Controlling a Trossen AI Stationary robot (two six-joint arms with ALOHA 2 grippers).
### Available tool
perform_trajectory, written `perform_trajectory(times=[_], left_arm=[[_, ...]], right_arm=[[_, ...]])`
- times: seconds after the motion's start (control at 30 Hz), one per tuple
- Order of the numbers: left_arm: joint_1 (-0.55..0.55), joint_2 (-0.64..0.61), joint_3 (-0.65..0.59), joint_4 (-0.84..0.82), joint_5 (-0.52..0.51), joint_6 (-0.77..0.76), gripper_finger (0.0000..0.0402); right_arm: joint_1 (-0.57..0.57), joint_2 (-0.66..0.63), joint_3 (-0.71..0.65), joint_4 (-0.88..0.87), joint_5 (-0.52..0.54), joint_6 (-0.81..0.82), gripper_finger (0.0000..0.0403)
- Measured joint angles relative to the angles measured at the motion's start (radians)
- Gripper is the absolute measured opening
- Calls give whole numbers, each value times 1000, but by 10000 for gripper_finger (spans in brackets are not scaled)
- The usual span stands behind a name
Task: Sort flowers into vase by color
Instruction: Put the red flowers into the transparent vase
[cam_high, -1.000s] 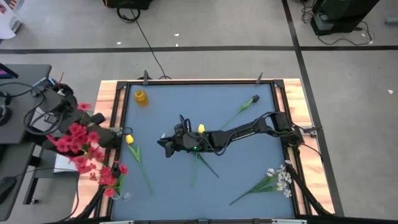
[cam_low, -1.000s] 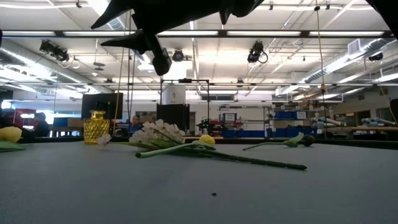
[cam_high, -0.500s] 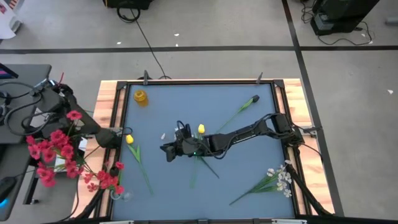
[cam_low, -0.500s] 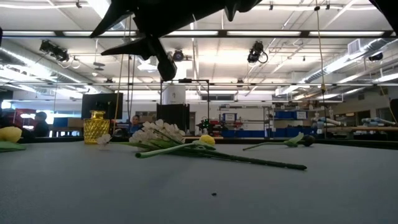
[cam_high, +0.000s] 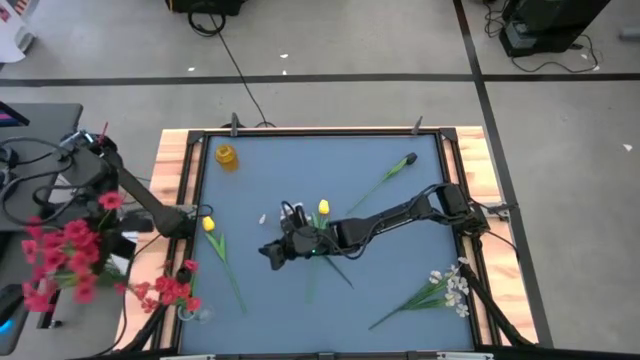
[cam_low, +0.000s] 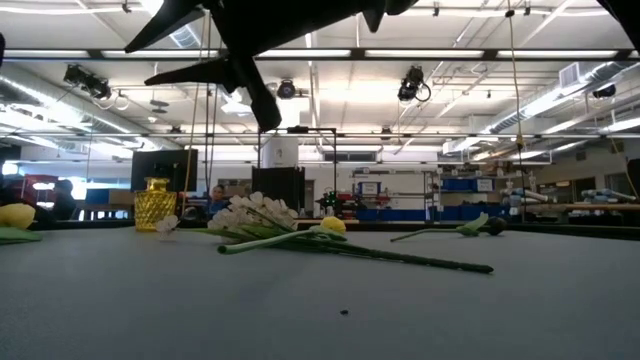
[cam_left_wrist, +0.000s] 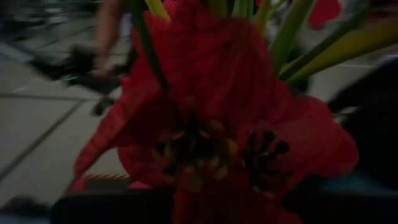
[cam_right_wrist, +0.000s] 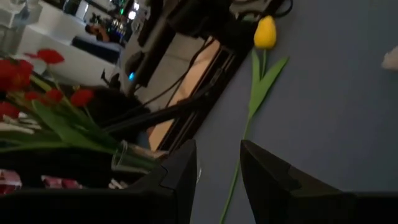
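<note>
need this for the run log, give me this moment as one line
left gripper: off table's left edge, red flowers at it | right gripper: open, empty, above mat centre | yellow flowers, white sprig: on mat

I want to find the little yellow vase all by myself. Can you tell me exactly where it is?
Look at the blue table top from above and go to its far left corner. The small yellow glass vase stands there alone and upright, apart from all the flowers. The yellow tulip buds are yellow too, but they lie flat on long green stems.
</note>
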Motion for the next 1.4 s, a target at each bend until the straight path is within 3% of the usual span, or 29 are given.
perform_trajectory(times=[0.2,0.33,0.73,1.07,1.27,1.4], left_arm=[[0,-3,0,156,118,56,11],[0,0,0,259,128,96,11],[0,137,0,241,152,142,11],[-44,256,0,125,-63,239,11],[-117,261,0,75,-213,198,11],[-161,263,0,77,-251,160,11]], right_arm=[[4,0,0,-7,-50,5,132],[11,0,0,-8,-57,5,132],[22,0,0,-16,-87,-7,132],[36,0,0,-18,-131,-21,132],[55,0,0,-59,-141,-18,132],[58,0,0,-80,-173,-15,132]])
